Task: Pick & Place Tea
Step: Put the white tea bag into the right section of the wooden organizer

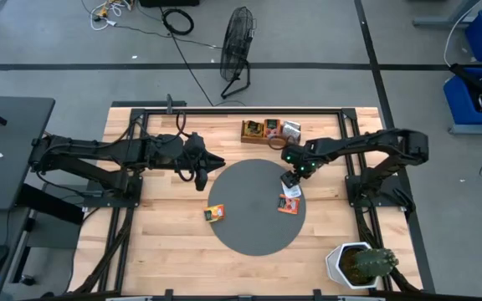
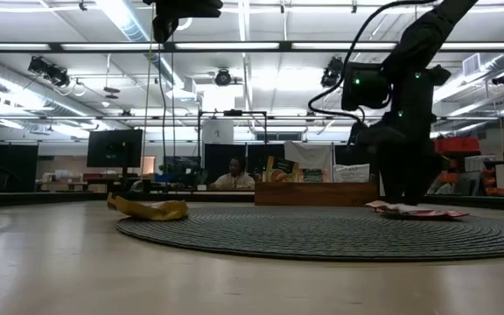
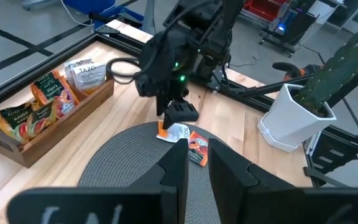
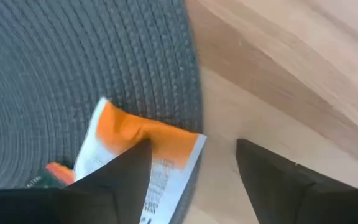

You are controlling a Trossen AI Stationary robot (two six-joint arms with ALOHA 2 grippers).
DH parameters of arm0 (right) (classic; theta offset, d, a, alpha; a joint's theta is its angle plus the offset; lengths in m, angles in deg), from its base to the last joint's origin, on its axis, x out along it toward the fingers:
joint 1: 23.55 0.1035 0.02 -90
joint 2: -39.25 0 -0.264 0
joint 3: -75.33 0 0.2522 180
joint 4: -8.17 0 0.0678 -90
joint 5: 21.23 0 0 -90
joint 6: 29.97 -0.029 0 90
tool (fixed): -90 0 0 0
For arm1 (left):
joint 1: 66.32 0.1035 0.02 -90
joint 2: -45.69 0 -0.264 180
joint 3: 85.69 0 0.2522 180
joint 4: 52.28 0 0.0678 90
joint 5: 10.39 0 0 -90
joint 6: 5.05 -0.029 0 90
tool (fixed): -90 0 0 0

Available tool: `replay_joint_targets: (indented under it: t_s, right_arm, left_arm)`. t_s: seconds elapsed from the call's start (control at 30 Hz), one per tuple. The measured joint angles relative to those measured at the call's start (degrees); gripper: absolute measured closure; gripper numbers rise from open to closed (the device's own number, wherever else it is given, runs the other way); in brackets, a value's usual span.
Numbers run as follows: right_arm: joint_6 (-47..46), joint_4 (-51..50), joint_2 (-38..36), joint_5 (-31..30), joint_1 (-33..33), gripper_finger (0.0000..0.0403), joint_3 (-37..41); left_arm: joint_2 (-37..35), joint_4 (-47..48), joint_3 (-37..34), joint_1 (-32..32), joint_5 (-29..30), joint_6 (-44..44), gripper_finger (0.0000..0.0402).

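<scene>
right gripper (image 1: 290, 182) open over white sachet (image 1: 292, 191)

— What lies on the round mat (image 1: 253, 230)?
— Two sachets (image 1: 289, 201) overlap at its right edge, under the right gripper (image 1: 290, 179); another sachet (image 1: 214, 214) lies at its left side.
— And off the mat?
— The tray (image 1: 270, 131) sits behind it at the table's (image 1: 161, 251) far edge; the potted cactus (image 1: 360, 264) stands at the near right corner.
</scene>
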Motion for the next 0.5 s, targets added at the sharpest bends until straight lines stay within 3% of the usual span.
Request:
replay_joint_targets:
  t_s: [0.27,0.5]
  right_arm:
    - [-0.79,-0.64,2.26,-1.75,1.10,0.0175,-1.46]
    - [0.35,0.51,2.31,-2.22,1.12,0.0281,-1.57]
  left_arm:
    - [0.00,0.04,-0.02,0.00,0.00,-0.11,0.0337]
    - [0.00,0.04,-0.02,0.00,0.00,-0.16,0.0337]
